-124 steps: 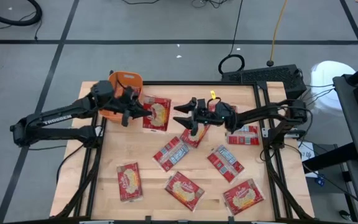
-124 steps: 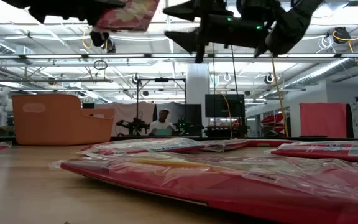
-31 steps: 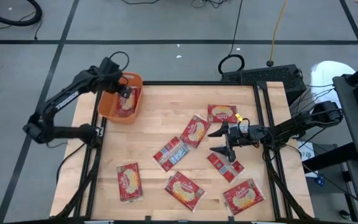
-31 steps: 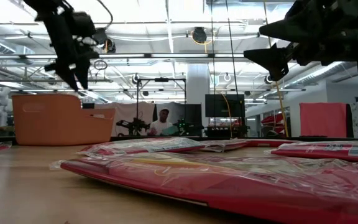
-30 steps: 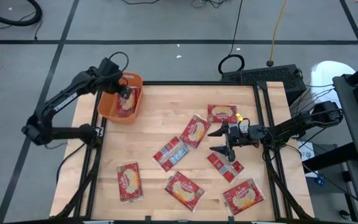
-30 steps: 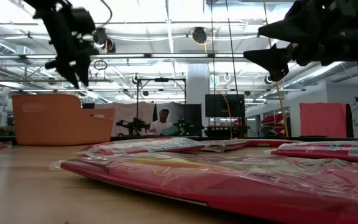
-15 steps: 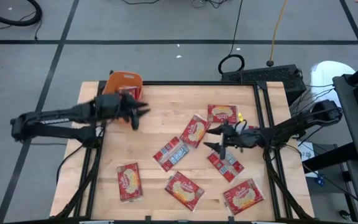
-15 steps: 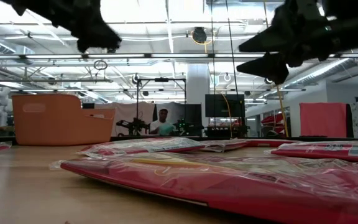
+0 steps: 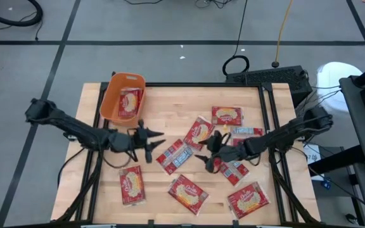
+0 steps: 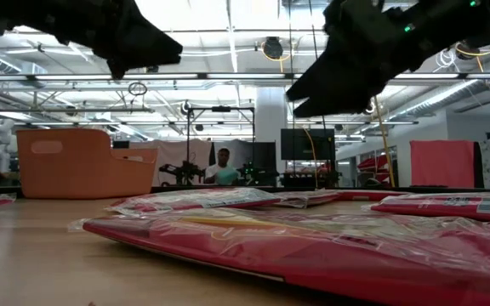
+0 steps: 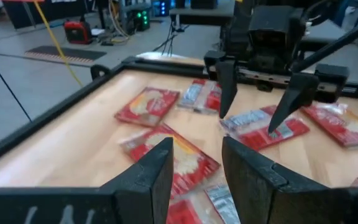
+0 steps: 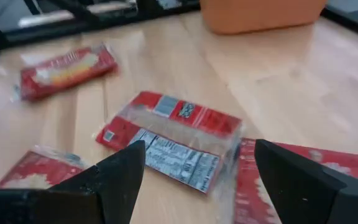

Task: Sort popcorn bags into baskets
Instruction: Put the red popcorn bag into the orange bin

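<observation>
I judge the bag (image 9: 175, 156) between my spread, empty left gripper (image 9: 154, 142) and right gripper (image 9: 203, 154) light, floppy and slick, best pinched at an edge.

— Where is the orange basket (image 9: 111, 95) and what is in it?

— It stands at the far left corner of the table. It is a small rectangular tub with rounded corners. At least two popcorn bags lie stacked inside it, red with a cream-yellow oval.

— And the other bags?

— They lie flat on the wood, well apart from the basket. One bag (image 9: 174, 155) shows its silver-grey and red side, to the right and nearer than the basket. Just beside it is a tilted red bag (image 9: 197, 132). Farther right lies another (image 9: 226, 116). Three more are along the near edge: (image 9: 131, 185), (image 9: 187, 193) and (image 9: 248, 199).
</observation>
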Controlling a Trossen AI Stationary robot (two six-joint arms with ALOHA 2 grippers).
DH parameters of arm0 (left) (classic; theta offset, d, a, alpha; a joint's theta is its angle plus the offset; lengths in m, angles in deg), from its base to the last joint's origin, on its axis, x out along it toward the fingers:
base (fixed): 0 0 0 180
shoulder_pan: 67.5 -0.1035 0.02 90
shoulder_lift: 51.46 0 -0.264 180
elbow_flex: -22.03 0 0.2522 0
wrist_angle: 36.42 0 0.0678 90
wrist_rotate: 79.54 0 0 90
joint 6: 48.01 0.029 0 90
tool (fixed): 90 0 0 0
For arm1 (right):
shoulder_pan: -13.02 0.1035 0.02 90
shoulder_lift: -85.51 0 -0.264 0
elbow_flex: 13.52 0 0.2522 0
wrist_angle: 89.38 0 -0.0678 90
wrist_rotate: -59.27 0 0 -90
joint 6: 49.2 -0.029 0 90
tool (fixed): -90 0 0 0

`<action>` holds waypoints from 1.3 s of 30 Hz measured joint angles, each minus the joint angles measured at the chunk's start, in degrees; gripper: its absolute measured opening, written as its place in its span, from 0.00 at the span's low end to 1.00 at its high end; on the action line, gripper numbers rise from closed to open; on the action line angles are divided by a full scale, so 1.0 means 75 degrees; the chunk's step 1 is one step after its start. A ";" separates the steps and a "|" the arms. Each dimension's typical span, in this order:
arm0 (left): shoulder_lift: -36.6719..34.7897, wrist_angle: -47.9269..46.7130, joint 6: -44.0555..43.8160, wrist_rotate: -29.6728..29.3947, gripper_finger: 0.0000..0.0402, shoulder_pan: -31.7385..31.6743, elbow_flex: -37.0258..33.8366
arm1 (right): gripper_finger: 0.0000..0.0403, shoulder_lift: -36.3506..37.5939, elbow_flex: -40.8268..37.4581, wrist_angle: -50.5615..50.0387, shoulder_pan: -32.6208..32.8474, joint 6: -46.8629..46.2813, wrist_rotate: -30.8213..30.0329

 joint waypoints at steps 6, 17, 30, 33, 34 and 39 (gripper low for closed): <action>0.1657 0.1491 -0.0572 -0.0903 0.35 0.0916 -0.0006 | 0.73 -0.1634 0.0710 -0.0063 0.0021 0.1004 0.0051; 0.3522 0.2519 -0.1171 -0.1926 0.35 0.1922 0.0486 | 0.73 -0.2563 0.1420 -0.0234 0.0237 0.2163 0.0492; 0.3920 0.2424 -0.1288 -0.2704 0.35 0.1884 0.1137 | 0.55 -0.2897 0.1411 0.0100 -0.0085 0.5590 0.0765; 0.3921 0.2364 -0.1454 -0.2713 0.35 0.1885 0.1137 | 0.50 -0.3175 0.1411 0.0502 -0.0237 0.6068 0.1109; 0.3923 0.2362 -0.1497 -0.2711 0.35 0.1885 0.1137 | 0.49 -0.3258 0.1412 0.0612 -0.0275 0.6214 0.1161; 0.3923 0.2189 -0.1590 -0.2708 0.35 0.1834 0.1137 | 0.43 -0.3622 0.1434 0.1142 -0.0534 0.6306 0.1359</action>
